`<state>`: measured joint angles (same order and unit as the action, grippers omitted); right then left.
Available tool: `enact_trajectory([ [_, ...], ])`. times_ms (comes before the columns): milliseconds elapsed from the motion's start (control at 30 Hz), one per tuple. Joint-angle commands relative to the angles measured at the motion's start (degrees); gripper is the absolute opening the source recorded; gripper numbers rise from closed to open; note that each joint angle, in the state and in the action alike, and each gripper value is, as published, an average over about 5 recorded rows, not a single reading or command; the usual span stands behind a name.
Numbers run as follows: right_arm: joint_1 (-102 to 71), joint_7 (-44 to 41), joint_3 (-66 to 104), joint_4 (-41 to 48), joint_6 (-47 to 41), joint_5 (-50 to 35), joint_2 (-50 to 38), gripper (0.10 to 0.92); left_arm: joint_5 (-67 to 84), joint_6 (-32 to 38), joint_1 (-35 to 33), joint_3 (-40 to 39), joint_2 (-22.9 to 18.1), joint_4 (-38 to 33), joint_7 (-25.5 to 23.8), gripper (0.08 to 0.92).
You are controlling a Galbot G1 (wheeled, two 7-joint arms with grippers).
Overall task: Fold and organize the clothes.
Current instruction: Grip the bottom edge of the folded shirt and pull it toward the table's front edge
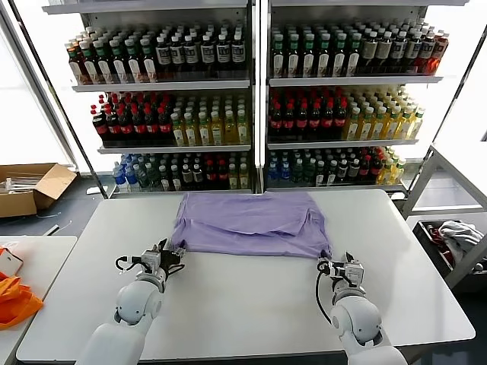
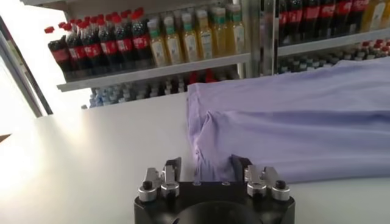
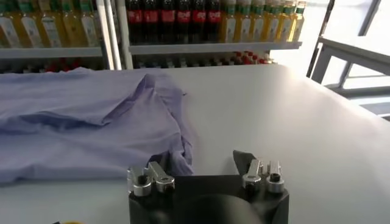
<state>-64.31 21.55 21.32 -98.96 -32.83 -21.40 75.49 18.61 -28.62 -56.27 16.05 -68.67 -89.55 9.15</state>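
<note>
On white worktop (image 1: 251, 296): lavender T-shirt (image 1: 251, 223), no legible writing; left end effector (image 1: 169, 257) and right end effector (image 1: 335, 265) part-open straddling its near corners.

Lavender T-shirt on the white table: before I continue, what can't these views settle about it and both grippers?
- Lavender cotton T-shirt: head view shows only its plain upper side; underside hidden.
- Left gripper: in the left wrist view its fingertips meet the hem; its own body hides any grip.
- Right gripper: in the right wrist view one finger is at the shirt corner.
- Bottle labels on the shelves: too small.
</note>
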Motion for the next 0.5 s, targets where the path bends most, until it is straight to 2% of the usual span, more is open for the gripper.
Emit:
enact_trajectory([
  [33,-0.2,-0.7,-0.2,1.3,-0.3,0.1,0.2,0.520,0.4,-1.4,-0.7,-0.9,-0.2,0.4,-0.4,0.456],
  [367,-2.3,-1.0,-1.2,-2.2,-0.2,0.3,0.4,0.233,0.8,-1.6,-4.0,-1.2,0.9,-1.9,-1.4,0.166],
  [500,-3.1,-1.5,-1.1,-3.6,-0.1,0.1,0.0,0.134,0.8,-1.6,-4.8,-1.4,0.6,-2.6,-1.5,0.107],
])
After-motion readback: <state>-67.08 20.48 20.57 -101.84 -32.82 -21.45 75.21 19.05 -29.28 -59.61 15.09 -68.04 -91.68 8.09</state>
